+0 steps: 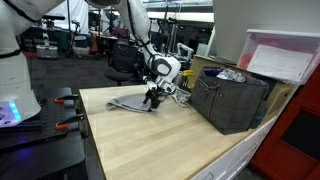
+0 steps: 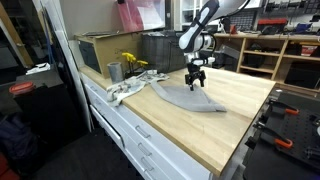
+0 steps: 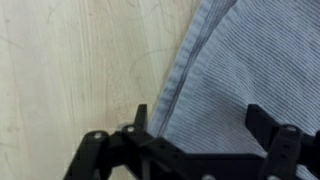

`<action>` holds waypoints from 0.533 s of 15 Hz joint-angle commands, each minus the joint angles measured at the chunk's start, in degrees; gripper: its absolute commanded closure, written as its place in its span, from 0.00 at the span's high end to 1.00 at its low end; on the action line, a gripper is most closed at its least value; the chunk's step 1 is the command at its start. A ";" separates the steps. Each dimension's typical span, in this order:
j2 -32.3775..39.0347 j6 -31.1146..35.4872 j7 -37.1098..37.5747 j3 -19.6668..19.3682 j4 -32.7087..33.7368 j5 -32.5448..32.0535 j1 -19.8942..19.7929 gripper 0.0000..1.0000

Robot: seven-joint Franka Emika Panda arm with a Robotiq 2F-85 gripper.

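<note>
A grey-blue ribbed cloth (image 2: 185, 96) lies flat on the wooden table (image 2: 230, 130), also seen in an exterior view (image 1: 130, 104). My gripper (image 2: 195, 84) hovers just above the cloth's far end, fingers pointing down; it also shows in an exterior view (image 1: 153, 99). In the wrist view the open jaws (image 3: 198, 122) straddle the cloth (image 3: 235, 70) near its hemmed edge, with one finger over bare wood and the other over fabric. Nothing is held.
A dark mesh crate (image 1: 230, 98) stands at one end of the table, with a grey cup (image 2: 114, 72), yellow object (image 2: 130, 62) and white rags (image 2: 128, 88) near it. A whitish-lidded bin (image 1: 285, 55) sits behind. Table edges drop to drawers (image 2: 140, 150).
</note>
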 commanded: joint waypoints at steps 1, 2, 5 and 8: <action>0.63 2.81 -2.61 0.62 0.25 0.80 -0.81 1.00; 0.74 3.62 -2.95 0.78 0.22 0.88 -0.90 1.00; 1.05 6.28 -4.11 1.40 -0.23 1.15 -0.97 1.00; 1.12 7.88 -4.37 1.88 -0.72 1.14 -0.83 1.00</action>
